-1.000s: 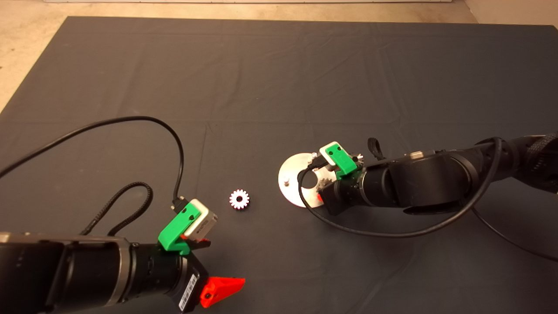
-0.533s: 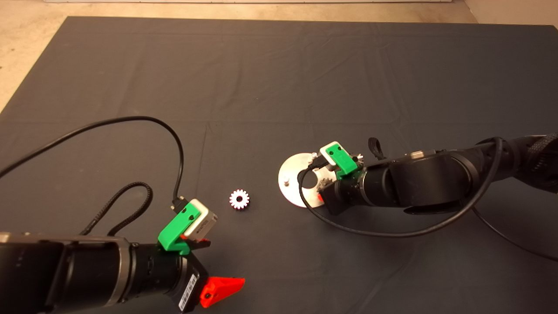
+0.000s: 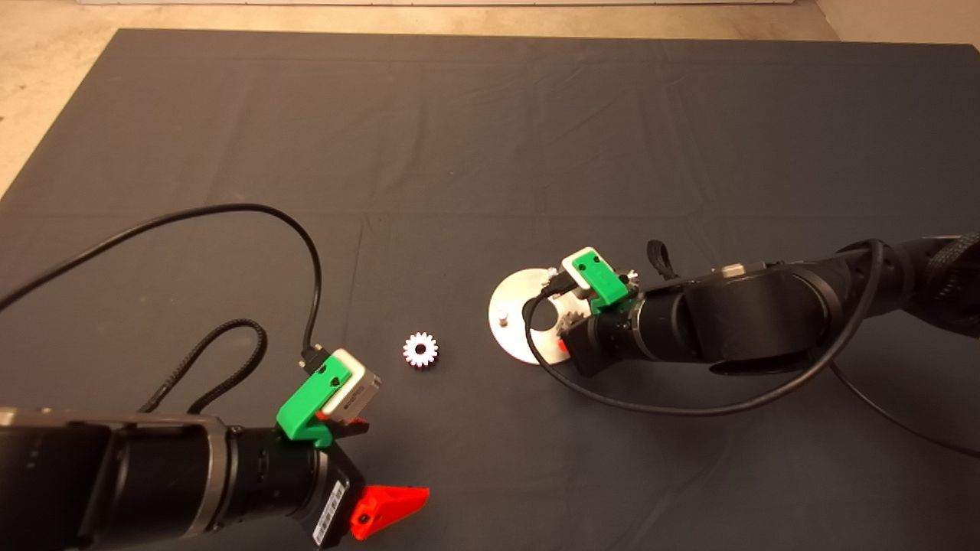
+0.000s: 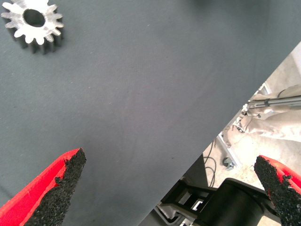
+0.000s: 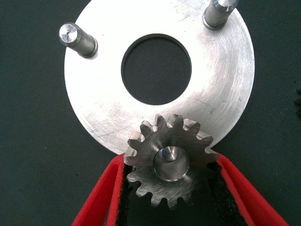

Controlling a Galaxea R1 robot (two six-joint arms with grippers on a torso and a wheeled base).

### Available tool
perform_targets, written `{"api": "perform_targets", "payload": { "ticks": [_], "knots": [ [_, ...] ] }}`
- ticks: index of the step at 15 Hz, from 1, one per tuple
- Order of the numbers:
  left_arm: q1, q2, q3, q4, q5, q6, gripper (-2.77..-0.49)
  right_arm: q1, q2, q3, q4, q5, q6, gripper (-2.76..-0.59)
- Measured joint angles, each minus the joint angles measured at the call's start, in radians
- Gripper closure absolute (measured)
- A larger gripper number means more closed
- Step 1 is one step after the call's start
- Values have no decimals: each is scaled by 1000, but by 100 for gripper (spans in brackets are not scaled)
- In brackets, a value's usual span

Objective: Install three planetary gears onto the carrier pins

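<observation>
The right hand [image 5: 167, 188] sits over the aluminium disc [image 5: 94, 110], its red fingers [image 5: 101, 197] closed against a planetary gear [image 5: 169, 162] held just above one carrier pin [image 5: 171, 158]. Two other pins [image 5: 77, 40] stand bare. A second gear [image 3: 420, 350] lies on the surface [image 3: 459, 138] between disc and left hand [image 4: 169, 188], which is spread wide, holding nothing.

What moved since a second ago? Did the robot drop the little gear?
Nothing visibly moved. The right gripper stays at the disc, its fingers on either side of a gear held over a pin. The left gripper still waits open near the mat's edge, and the loose gear lies where it was.
</observation>
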Motion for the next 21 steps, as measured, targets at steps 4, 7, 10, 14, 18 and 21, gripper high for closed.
{"api": "perform_targets", "payload": {
  "ticks": [4,7,10,14,18,21],
  "knots": [
    [0,-3,0,0,-4,0,-262,0,0,3,0,0,0,-105],
    [0,-3,0,0,-6,0,-262,0,-4,6,0,0,0,-105],
    [0,-3,0,0,-6,0,-262,0,-11,6,0,0,-1,-105],
    [0,-3,0,0,-6,0,-262,0,-14,6,0,0,-1,-105],
    [0,-3,0,0,-6,0,-262,0,-14,6,0,1,-1,-105],
    [0,-9,0,0,-7,0,-262,-1,-14,6,0,0,-1,-105]
  ]
}}
